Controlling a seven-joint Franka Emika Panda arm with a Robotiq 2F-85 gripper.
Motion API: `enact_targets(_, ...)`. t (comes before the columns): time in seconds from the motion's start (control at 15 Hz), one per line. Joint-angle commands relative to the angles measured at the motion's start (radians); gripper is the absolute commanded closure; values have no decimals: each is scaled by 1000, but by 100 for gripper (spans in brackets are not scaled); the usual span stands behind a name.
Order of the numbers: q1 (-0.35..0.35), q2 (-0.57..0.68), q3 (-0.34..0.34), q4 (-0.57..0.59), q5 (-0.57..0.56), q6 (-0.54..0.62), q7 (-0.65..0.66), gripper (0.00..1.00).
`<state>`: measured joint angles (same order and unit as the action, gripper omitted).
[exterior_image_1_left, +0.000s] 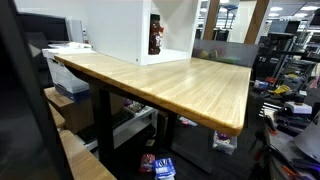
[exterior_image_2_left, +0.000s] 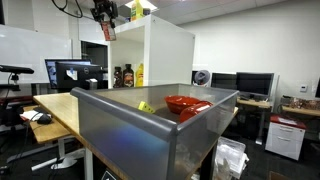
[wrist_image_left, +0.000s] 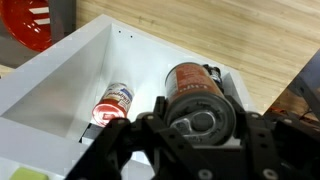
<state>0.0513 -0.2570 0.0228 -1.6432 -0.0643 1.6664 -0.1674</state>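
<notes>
The can (wrist_image_left: 193, 92), which has a rust-brown label and a dull metal lid, is clamped between the fingers of the end effector (wrist_image_left: 196, 128). The jaws are part-closed on its body, and it is held high above the desk (exterior_image_1_left: 190, 85). Only the wrist view shows a second can (wrist_image_left: 114, 103), red and white, lying inside the white cabinet (wrist_image_left: 90, 60) at the desk's far edge. An exterior view shows the end effector (exterior_image_2_left: 105, 22) level with the cabinet top. In the foreground a grey bin (exterior_image_2_left: 130, 130) holding a red bowl (exterior_image_2_left: 185, 103) hides the desk edge.

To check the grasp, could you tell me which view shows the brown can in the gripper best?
The wrist view: the brown can is large and close, clamped in the gripper. In an exterior view the can is tiny, high up; elsewhere it is out of frame.
</notes>
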Motion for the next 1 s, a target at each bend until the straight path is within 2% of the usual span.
enact_targets(0.0,-5,23,2,-45,-8,32,14,66)
enact_targets(0.13,-3,41,0,-67,-6,47,-4,66)
enact_targets(0.53,7,76,-11,-183,3,195,-194,66)
enact_targets(0.67,6,76,-11,-237,10,260,-216,66)
enact_targets(0.93,4,47,-5,-389,12,482,-162,66)
